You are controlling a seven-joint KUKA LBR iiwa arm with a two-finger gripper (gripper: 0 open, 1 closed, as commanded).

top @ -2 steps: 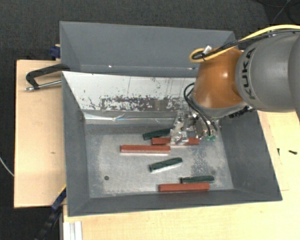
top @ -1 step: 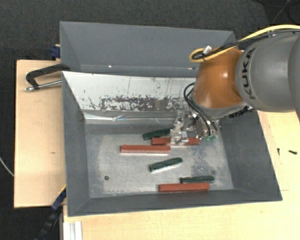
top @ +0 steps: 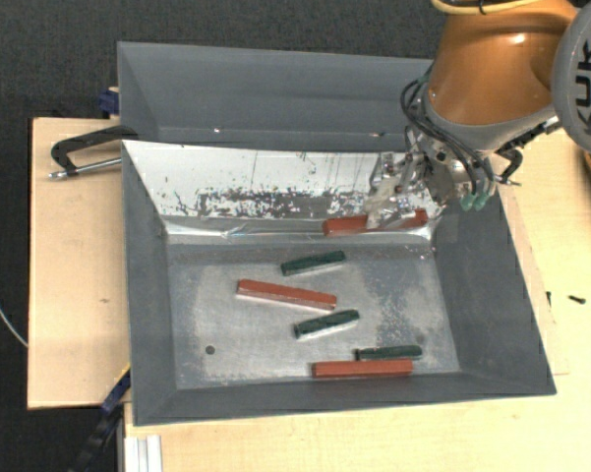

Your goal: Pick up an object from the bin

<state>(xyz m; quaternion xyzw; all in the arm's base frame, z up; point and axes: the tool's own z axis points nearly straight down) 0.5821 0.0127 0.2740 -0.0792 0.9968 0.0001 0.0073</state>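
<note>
Red-brown flat bar [top: 349, 226], rigid, matte, straight-edged, lies at the foot of the scuffed, shiny back wall of the grey metal bin [top: 275, 96]. Its long axis runs left-right along that wall. The tool [top: 391, 200] is over the bar's right half; contact unclear, and whether it is open or closed cannot be told. Judgement: the grasp must close across the bar's narrow width, wall close behind. The loose green and red bars [top: 313, 262] lie spread over the dull floor, one green and one red almost touching.
</note>
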